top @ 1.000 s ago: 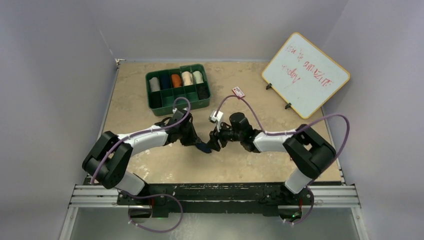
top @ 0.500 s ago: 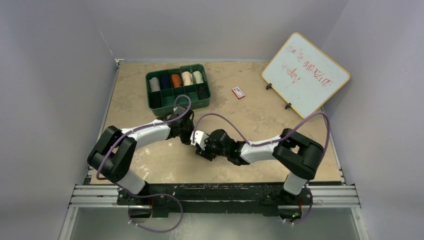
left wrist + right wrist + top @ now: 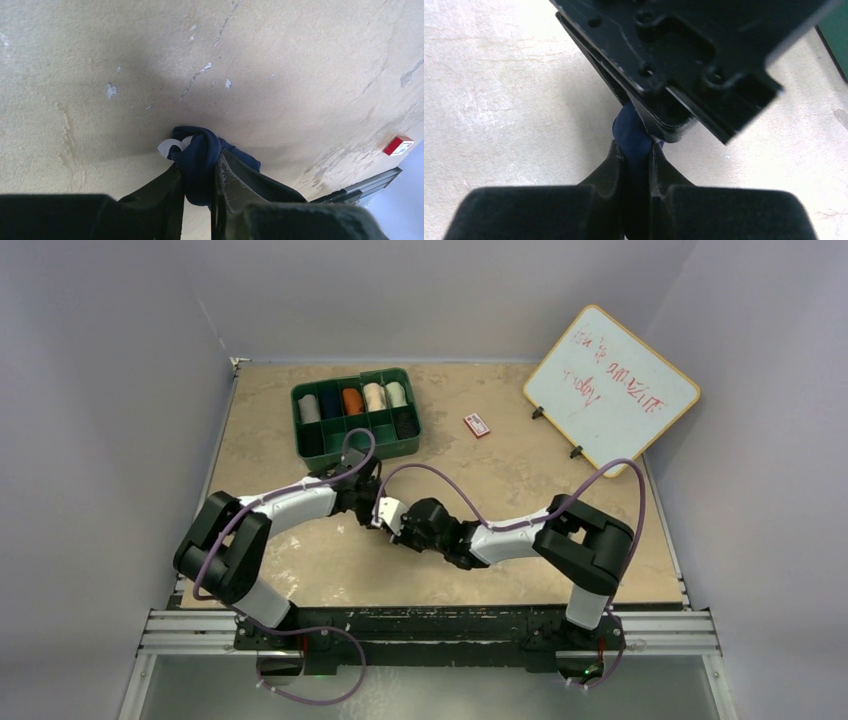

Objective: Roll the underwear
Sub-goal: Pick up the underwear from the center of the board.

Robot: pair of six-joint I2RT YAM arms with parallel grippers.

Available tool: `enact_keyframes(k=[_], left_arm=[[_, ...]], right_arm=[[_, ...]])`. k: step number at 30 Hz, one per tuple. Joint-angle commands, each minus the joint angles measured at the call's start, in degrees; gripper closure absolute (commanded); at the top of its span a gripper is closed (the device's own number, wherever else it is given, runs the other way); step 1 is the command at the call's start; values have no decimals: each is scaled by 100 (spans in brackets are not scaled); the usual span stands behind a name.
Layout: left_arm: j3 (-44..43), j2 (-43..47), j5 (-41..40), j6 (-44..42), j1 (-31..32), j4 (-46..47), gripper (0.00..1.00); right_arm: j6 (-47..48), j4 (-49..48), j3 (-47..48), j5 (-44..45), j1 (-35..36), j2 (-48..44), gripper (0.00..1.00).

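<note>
**Left fingers and right fingers both pinched on the navy underwear, just in front of the green tray**

Top view. The two arms reached in from either side and met tip to tip just in front of the tray's front wall, on the side nearer the arm bases. The wrists hid the cloth from above.

Left wrist view. The left fingers stood almost closed, with only the thickness of the cloth between them. They were clamped on a bunched wad of the navy underwear. A curl of white edging showed at the far end of the wad. The wad sat low over the counter. Whether it touched the surface or hung just clear could not be told.

Right wrist view. The right fingers were likewise nearly closed, squeezing a blue fold of the same cloth. The black body of the left arm's wrist filled the view just beyond that fold, with its tip down at the cloth.

Surroundings. The tray's back row held five rolled cloths: grey, navy, orange, cream and pale. A red-and-white card lay flat on the counter to the right of the tray, apart from it. A whiteboard with red writing stood propped well to the right of the tray, beyond the card.
</note>
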State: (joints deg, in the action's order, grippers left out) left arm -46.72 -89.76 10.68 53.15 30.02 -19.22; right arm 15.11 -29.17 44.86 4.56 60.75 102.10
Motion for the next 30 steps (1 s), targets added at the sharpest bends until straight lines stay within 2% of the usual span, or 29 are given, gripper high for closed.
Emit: enact_keyframes(k=[1,6,12,17,22,26,30], left_arm=[[108,367,46,-134,-199,-255,76],[382,1250,-634,44,-483,-504,55],[662,2474,-1555,194,-816,-940,51],[585,3254,-2399,188,-855,-1469,51],[466,3559,-2916,47,-913,-1921,51],[428,3522,-2961,-119,-1036,-2068,51],[418,3388,-2678,-447,-1317,-2010,50]], right_arm=[[-717,905,-159,54,-42,211,100],[-1788,902,-160,-362,-420,-259,100],[-2637,1715,498,-649,-919,-603,100],[-2787,3176,1797,-207,-1031,-634,100],[-2831,4421,3319,616,-1040,-300,100],[-3025,5002,4567,1441,-1069,193,100],[-3008,5822,6111,1887,-1163,1183,100]])
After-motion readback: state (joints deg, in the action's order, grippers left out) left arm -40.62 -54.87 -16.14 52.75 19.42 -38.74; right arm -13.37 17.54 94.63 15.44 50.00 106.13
